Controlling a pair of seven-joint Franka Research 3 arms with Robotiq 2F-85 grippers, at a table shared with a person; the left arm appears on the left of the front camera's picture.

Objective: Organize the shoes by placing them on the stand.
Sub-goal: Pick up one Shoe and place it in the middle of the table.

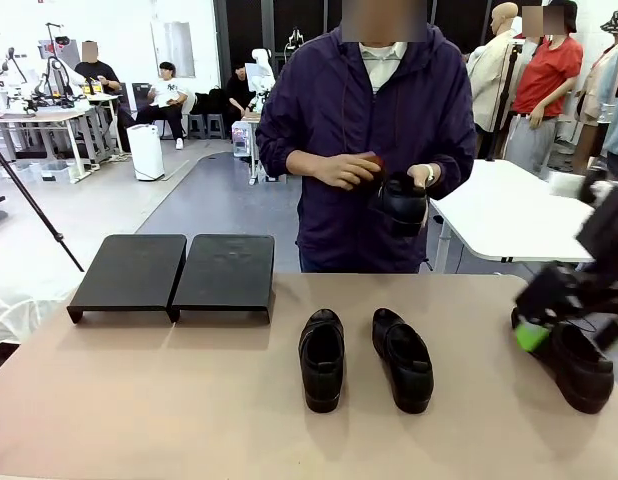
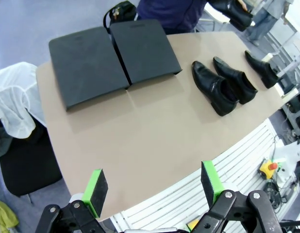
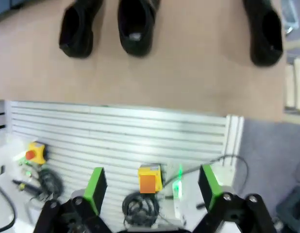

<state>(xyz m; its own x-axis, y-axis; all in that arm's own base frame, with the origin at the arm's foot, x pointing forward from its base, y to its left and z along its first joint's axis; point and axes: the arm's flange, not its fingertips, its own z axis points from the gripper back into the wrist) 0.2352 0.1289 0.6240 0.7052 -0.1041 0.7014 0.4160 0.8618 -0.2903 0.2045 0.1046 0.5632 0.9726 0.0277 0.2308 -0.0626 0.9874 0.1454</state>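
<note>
The stand (image 1: 175,272) is two flat black panels side by side at the table's far left. Two black shoes (image 1: 322,358) (image 1: 403,358) lie side by side mid-table, toes away from me. A third shoe (image 1: 579,368) lies at the right. The person at the far side holds a fourth shoe (image 1: 401,205) in both hands. My right gripper (image 1: 541,318), blurred, hangs open above the third shoe and touches nothing. In its wrist view the right gripper (image 3: 152,187) is empty, with the third shoe (image 3: 264,34) far ahead. My left gripper (image 2: 152,187) is open and empty, high off the table's corner, facing the stand (image 2: 116,60).
A white slatted base (image 3: 116,131) runs under the table's near edge, with a yellow box with a red button (image 3: 33,151), an orange box (image 3: 149,180) and cables. A white cloth (image 2: 14,102) lies over a chair beside the table. A white table (image 1: 509,215) stands behind the person.
</note>
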